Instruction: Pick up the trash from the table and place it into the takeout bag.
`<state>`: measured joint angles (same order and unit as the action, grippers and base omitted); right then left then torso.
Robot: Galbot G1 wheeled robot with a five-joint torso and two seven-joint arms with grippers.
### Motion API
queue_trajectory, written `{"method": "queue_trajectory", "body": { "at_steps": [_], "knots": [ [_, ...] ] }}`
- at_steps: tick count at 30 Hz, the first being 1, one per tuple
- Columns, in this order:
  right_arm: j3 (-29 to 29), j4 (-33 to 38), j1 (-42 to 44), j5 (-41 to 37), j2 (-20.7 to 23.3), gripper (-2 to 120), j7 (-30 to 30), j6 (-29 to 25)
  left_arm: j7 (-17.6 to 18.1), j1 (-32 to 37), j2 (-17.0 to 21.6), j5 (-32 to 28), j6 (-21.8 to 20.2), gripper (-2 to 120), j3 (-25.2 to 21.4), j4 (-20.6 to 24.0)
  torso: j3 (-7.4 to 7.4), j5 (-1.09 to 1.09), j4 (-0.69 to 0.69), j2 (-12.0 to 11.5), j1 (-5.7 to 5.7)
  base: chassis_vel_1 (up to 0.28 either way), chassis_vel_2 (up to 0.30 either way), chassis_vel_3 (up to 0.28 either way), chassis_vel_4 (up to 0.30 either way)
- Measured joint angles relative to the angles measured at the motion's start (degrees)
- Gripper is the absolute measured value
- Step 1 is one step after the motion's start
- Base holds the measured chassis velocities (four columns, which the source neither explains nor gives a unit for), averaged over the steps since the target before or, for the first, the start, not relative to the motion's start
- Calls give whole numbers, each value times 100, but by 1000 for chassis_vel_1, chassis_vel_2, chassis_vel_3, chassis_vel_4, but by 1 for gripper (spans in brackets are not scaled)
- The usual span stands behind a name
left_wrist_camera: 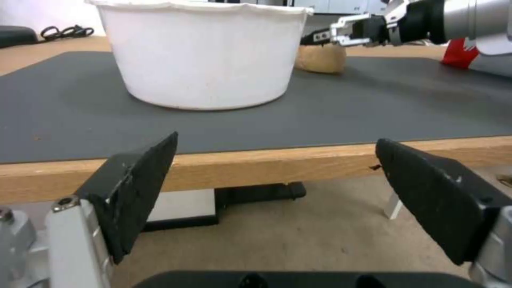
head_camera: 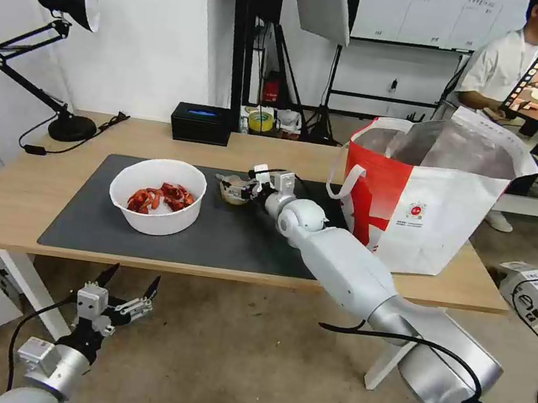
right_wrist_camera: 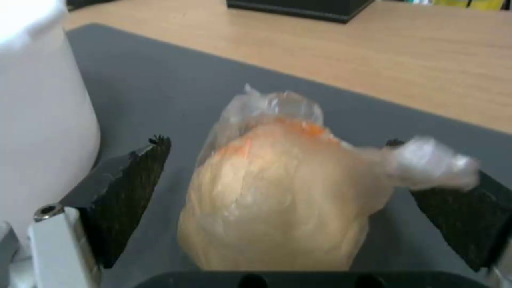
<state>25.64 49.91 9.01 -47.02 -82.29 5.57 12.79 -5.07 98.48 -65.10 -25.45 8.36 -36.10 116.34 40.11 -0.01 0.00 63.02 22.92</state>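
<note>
Light wood, the table [head_camera: 27, 192] carries a dark grey mat [head_camera: 223, 235]; on it, head view: white bowl [head_camera: 157, 196] of red shells at the mat's left-centre; knotted clear bag [head_camera: 236, 189] with beige lump just beside it, toward the takeout bag [head_camera: 431, 199], which stands upright and mouth-open at the table's right end, near enough for a short carry; right gripper [head_camera: 251, 185] reaches over the mat to the knotted bag; left gripper [head_camera: 128, 285] hangs below the table's front edge, clear of the work, probably parked.

Left wrist view: left gripper [left_wrist_camera: 277, 188] spread wide and empty, level with the front edge of the table; bowl [left_wrist_camera: 203, 52] beyond on the mat; right gripper [left_wrist_camera: 320, 37] at the beige lump [left_wrist_camera: 321, 58]; bare mat on that side.

Right wrist view: right gripper [right_wrist_camera: 320, 184] spread, one finger [right_wrist_camera: 128, 180] on each flank of the knotted bag [right_wrist_camera: 277, 196], not yet closed on it; bowl wall [right_wrist_camera: 43, 120] close beside one finger, so little room there; open mat and wood ahead.
</note>
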Motion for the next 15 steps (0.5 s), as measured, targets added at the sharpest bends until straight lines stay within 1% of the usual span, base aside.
{"method": "queue_trajectory", "body": {
  "at_steps": [9,10,11,12,13,15],
  "knots": [
    [-25,-368,-58,137,-192,100,135,3,-1,27,-16,0,14,100,3,-2,0,0,0,1,0,0,0,0,0],
    [-32,-412,-66,157,-219,98,158,-6,-1,36,-21,2,16,100,6,1,0,0,0,1,0,0,0,0,0],
    [-35,-441,-70,171,-236,93,187,-14,-2,46,-26,5,16,100,8,7,0,0,0,1,0,0,0,0,0],
    [-35,-441,-70,171,-236,93,187,-14,-2,46,-26,5,16,100,8,7,0,0,0,1,0,0,0,0,0],
    [-38,-457,-71,189,-247,89,211,-21,-4,60,-31,10,19,100,8,15,0,0,0,1,0,0,0,0,0],
    [-41,-474,-71,203,-256,80,235,-31,-5,83,-36,26,24,100,8,23,0,0,0,1,0,0,0,0,0]
  ]
}}
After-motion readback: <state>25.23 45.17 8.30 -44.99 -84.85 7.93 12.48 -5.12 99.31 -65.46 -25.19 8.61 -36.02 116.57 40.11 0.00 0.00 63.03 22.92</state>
